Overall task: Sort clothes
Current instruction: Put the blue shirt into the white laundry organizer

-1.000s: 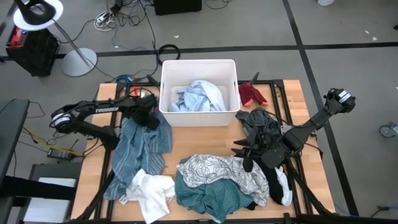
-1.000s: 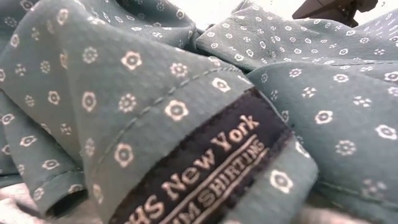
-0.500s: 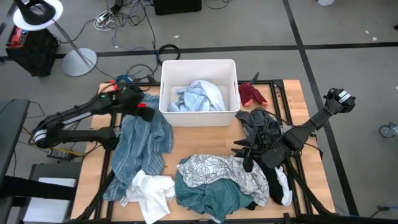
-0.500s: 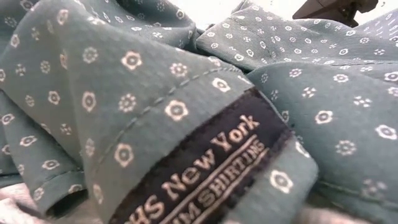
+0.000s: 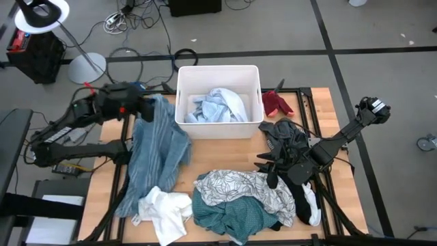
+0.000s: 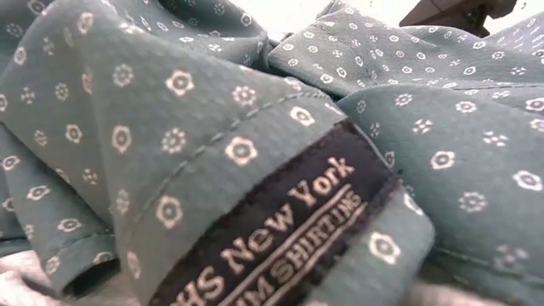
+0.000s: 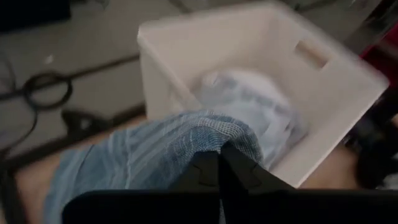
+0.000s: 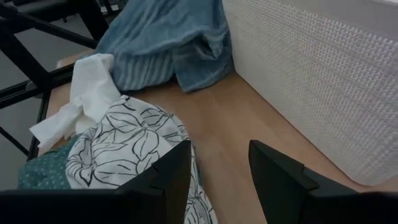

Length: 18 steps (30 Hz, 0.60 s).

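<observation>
My left gripper (image 5: pixel 145 111) is shut on the denim-blue garment (image 5: pixel 156 147) just left of the white bin (image 5: pixel 183 96); its shut fingers also show in the left wrist view (image 7: pixel 219 155). A light blue garment (image 5: pixel 220 106) lies in the bin. My right gripper (image 5: pixel 263 164) is open and empty above the table, between the black garment (image 5: pixel 287 135) and the leaf-print garment (image 5: pixel 247 188). The teal garment (image 5: pixel 225 215) lies under the leaf print's near edge and fills the low view (image 6: pixel 212 127). A plain white garment (image 5: pixel 164 210), a red garment (image 5: pixel 276 102) and a white sock (image 5: pixel 313 205) lie on the table. My left gripper pinches a bunched fold at the denim-blue garment's far end (image 7: pixel 214 134) between its two shut fingers. That end is lifted beside the bin's left wall. The cloth hangs down from the fingers, and its near end (image 5: pixel 133 198) lies on the table.
The bin stands at the table's far middle. Bare wood (image 8: pixel 249 118) shows between the bin and the leaf-print garment. Cables and a lamp stand (image 5: pixel 85 65) are on the floor beyond the table's far left.
My left gripper has risen and gone toward the table's far left corner, still shut on the denim-blue garment. The garment's far end has been lifted and drawn out lengthwise; its near end has stayed on the table.
</observation>
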### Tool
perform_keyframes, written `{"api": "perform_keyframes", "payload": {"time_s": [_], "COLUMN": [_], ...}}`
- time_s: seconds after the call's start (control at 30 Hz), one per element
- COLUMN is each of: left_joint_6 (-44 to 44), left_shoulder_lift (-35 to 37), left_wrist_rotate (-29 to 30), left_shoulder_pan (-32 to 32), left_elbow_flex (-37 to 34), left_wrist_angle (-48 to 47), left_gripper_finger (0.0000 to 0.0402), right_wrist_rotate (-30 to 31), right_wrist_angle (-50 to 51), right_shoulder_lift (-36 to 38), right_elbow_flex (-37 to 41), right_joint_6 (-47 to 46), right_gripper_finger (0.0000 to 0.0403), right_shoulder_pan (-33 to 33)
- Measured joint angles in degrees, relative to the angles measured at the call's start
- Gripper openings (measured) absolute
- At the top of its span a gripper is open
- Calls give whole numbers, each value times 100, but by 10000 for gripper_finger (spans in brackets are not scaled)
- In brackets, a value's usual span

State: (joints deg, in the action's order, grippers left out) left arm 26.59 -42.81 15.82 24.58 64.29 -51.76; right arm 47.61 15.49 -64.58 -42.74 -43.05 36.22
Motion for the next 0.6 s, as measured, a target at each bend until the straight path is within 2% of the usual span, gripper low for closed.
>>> {"api": "perform_keyframes", "payload": {"time_s": [0.2,0.37,0.5,0.6], "left_joint_6": [-460,-789,-1010,-1209], "left_shoulder_lift": [-335,-783,-1238,-1600], "left_wrist_rotate": [-1,-71,-343,-681], "left_shoulder_pan": [0,0,0,2], "left_elbow_flex": [729,1462,2251,2825], "left_wrist_angle": [731,841,956,1430], "left_gripper_finger": [0,0,0,0], "right_wrist_rotate": [70,70,70,71], "right_wrist_angle": [10,13,44,59], "right_shoulder_lift": [0,0,0,0], "right_elbow_flex": [0,0,0,0], "right_joint_6": [0,0,0,-2], "right_gripper_finger": [162,162,162,162], "right_shoulder_pan": [-2,-2,-2,-2]}}
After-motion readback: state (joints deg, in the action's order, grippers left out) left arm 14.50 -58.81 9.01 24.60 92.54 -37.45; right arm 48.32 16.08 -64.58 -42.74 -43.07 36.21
